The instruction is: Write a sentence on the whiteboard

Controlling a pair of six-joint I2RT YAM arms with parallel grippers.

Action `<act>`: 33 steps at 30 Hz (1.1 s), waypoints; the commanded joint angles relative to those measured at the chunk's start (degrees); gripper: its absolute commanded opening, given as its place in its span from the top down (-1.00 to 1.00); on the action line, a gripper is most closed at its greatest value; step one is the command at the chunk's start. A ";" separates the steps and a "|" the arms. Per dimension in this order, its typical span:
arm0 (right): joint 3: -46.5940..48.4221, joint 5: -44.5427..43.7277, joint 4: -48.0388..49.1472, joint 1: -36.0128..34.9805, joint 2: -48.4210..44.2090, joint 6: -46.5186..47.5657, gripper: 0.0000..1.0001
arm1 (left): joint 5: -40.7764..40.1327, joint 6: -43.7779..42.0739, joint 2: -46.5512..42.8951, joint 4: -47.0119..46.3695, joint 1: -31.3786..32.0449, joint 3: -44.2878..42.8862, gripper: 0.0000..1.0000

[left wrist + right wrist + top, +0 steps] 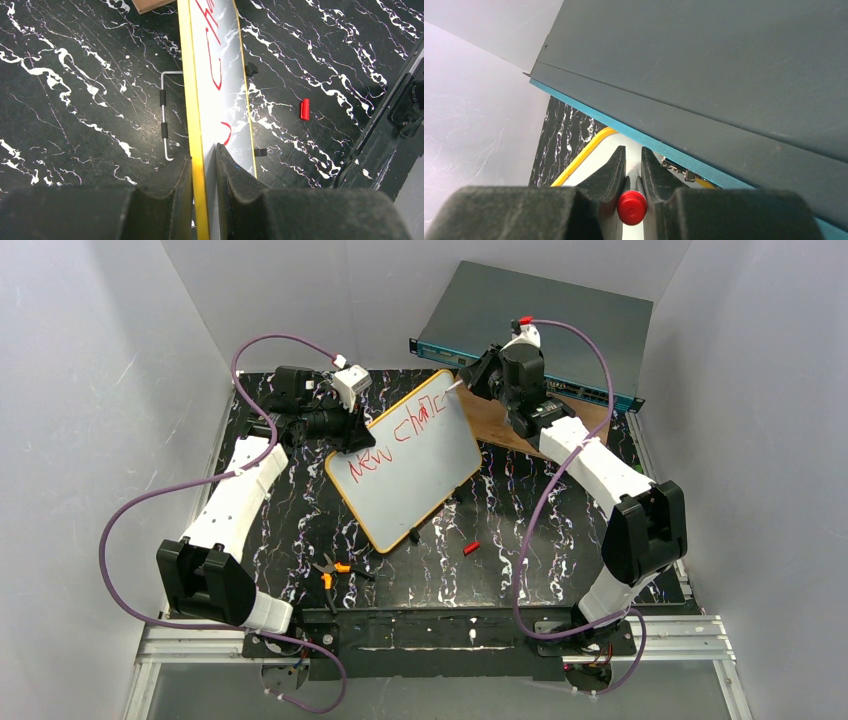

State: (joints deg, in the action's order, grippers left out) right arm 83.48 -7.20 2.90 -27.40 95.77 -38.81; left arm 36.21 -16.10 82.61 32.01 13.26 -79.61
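Left hand [204,165] clamped on whiteboard [215,100] rim; writing under way.
The whiteboard is held tilted over the bench [500,530] centre, its edge pinched in that hand. The right hand [630,159] is closed on the marker [632,207], arm reaching across, tip at the whiteboard's far right corner. The sentence [368,462] reads "new chanc", first line unfinished. Judged next: finish the word in little remaining room, then drop to a second line.
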 commanded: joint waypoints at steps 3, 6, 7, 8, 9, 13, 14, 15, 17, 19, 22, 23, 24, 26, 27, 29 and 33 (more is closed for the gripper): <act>2.07 1.06 2.99 0.06 0.00 -0.24 0.97 | -1.94 -4.76 -0.78 1.39 0.45 -1.58 1.00; 1.75 1.22 3.08 0.02 -0.09 -0.36 0.97 | -1.80 -4.74 -0.64 1.41 0.41 -1.69 1.00; 1.70 1.41 3.16 0.04 -0.11 -0.38 0.97 | -1.79 -4.73 -0.56 1.47 0.42 -1.77 1.00; 1.72 1.74 3.21 -0.02 -0.08 -0.51 0.97 | -1.78 -4.73 -0.52 1.48 0.40 -1.78 1.00; 1.68 1.85 3.25 -0.07 -0.10 -0.62 0.97 | -1.79 -4.73 -0.48 1.47 0.45 -1.83 1.00; 1.40 2.35 3.34 -0.40 -0.14 -0.64 0.97 | -1.89 -4.77 -0.48 1.39 0.40 -1.76 1.00; 1.15 2.37 3.34 -0.50 -0.13 -0.65 0.97 | -1.85 -4.74 -0.50 1.47 0.43 -1.71 1.00; 0.99 2.22 3.34 -0.55 -0.19 -0.63 0.97 | -1.79 -4.74 -0.45 1.48 0.43 -1.70 1.00; 0.58 2.27 3.39 -0.68 -0.18 -0.65 0.97 | -1.81 -4.76 -0.43 1.45 0.42 -1.84 1.00; 0.30 2.41 3.34 -0.79 -0.23 -0.71 0.97 | -1.90 -4.76 -0.43 1.45 0.40 -1.81 1.00; -0.11 2.41 3.37 -0.98 -0.40 -0.77 0.97 | -1.89 -4.78 -0.34 1.47 0.45 -1.80 1.00; -0.16 2.44 3.35 -0.99 -0.40 -0.82 0.97 | -1.78 -4.76 -0.29 1.45 0.43 -1.83 1.00; -0.24 2.41 3.38 -0.99 -0.40 -0.75 0.97 | -1.80 -4.75 -0.24 1.47 0.45 -1.79 1.00; -0.38 2.22 3.34 -1.07 -0.47 -0.80 0.97 | -1.82 -4.80 -0.23 1.46 0.39 -1.87 1.00; -0.46 2.20 3.34 -1.08 -0.57 -0.75 0.97 | -1.84 -4.74 -0.24 1.43 0.40 -1.89 1.00; -0.60 2.34 3.26 -1.10 -0.58 -0.81 0.97 | -1.90 -4.74 -0.22 1.43 0.43 -1.99 1.00; -1.40 2.12 2.95 -1.17 -0.79 -1.10 0.97 | -1.80 -4.78 -0.06 1.39 0.43 -1.93 1.00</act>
State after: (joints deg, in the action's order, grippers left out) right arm 83.33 -5.61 3.18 -27.88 95.77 -39.09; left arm 36.14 -16.10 82.65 32.27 13.26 -79.77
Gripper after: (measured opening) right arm 0.203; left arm 0.164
